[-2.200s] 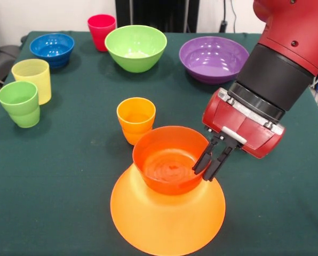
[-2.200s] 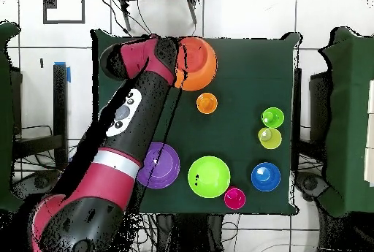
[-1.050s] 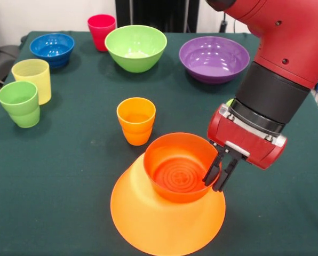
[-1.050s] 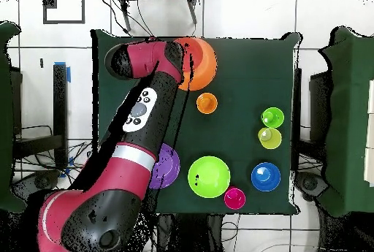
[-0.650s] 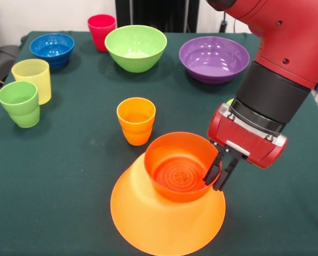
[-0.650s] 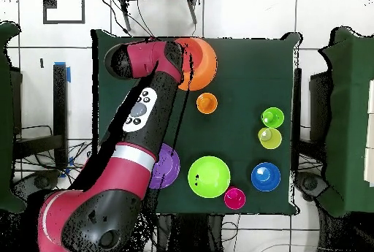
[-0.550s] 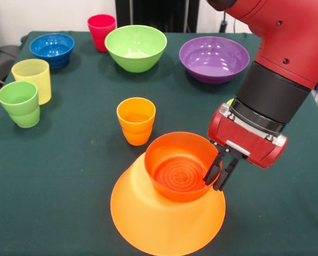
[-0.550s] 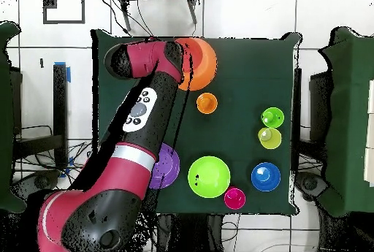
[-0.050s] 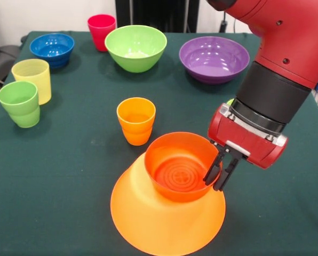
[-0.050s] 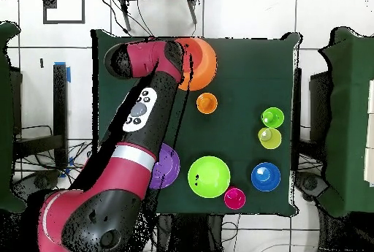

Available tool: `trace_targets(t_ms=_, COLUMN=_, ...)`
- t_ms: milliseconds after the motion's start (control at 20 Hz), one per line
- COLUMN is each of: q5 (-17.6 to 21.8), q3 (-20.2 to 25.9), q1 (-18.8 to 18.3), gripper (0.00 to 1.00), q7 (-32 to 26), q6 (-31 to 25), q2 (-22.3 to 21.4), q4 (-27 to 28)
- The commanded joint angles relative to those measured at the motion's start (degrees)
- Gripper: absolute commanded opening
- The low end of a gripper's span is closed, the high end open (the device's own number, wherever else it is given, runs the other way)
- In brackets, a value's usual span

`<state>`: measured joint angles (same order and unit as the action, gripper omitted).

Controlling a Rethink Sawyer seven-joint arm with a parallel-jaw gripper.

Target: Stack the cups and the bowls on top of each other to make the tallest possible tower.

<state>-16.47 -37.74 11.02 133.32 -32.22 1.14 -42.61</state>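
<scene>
**Red and black arm, black fingers**

A glossy red arm [image 9: 287, 32] is seen, with a wide matte black cylindrical band [image 9: 273, 88]. A red, boxy wrist housing [image 9: 248, 137] carries small screws and a white bar. Two thin black fingers [image 9: 211, 172] are fitted below. A grey button panel [image 10: 139, 110] is shown overhead.

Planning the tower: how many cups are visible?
4: red cup at the far edge, pale yellow cup and green cup on the left, orange cup mid-table. Others may be hidden.
</scene>
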Motion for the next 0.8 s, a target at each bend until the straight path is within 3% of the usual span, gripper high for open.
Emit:
trace_targets(t_ms=50, q5=3.3, q3=7.5, q1=-1.8, gripper=0.0, q7=-5.8, q6=-7.0, q2=1.1, q4=1.5)
trace_targets(t_ms=800, q5=4.0, q3=6.7, q1=-2.5, gripper=0.0, q7=-6.4, q6=-7.1, q2=0.5, q4=1.0)
